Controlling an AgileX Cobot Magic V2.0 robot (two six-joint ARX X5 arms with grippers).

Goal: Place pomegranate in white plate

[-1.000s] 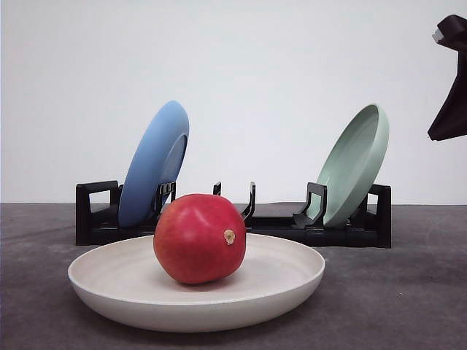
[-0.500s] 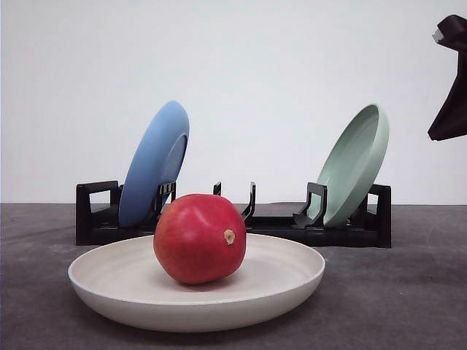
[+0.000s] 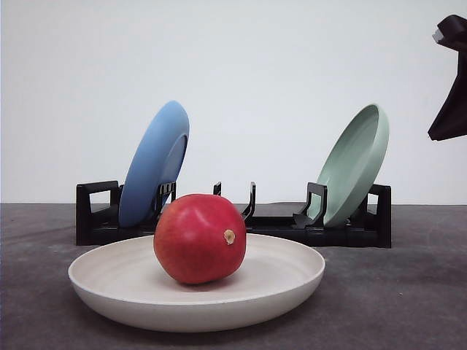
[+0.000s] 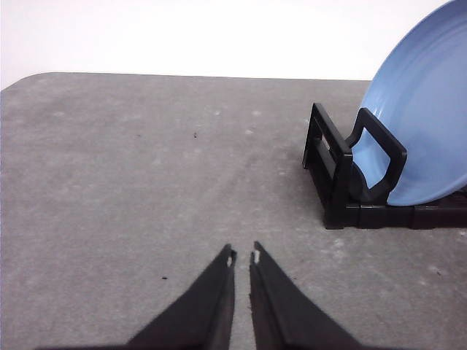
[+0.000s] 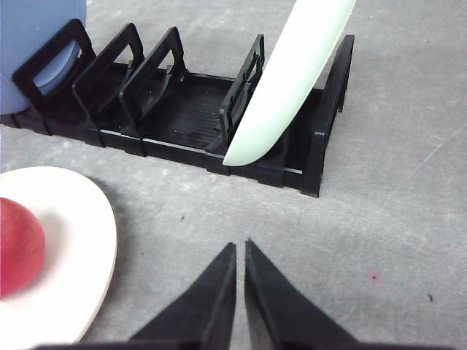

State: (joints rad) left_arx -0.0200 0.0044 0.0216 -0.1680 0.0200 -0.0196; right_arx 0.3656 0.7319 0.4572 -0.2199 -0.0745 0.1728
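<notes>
**Pomegranate sits in the white plate, both arms clear of it**

Front view first: the pomegranate point(image 3: 199, 238) rests inside the white plate point(image 3: 292, 281), a touch left of the plate's middle, its tan stem nub turned toward the camera and slightly right; the plate lies flat on the grey table point(image 3: 408, 292); just behind the plate stands the black dish rack point(image 3: 350, 233), with the blue plate point(image 3: 149, 168) leaning in its left end and the pale green plate point(image 3: 357, 164) leaning in its right end; high up and well to the right of the rack a dark piece of the right arm point(image 3: 451, 109) hangs in the air, touching nothing.

Left wrist view now: the left gripper point(image 4: 242, 257) hovers over bare table, its two dark fingers drawn together to a hairline gap with nothing between them; off to one side is the rack's end, the blue plate leaning in its outermost slot.

Right wrist view: the right gripper point(image 5: 239, 248) is likewise pinched closed on nothing, poised above the table in front of the rack; the pale green plate leans in the rack beyond the fingertips; the white plate's rim and a slice of the pomegranate sit near the rack, apart from the fingers.
</notes>
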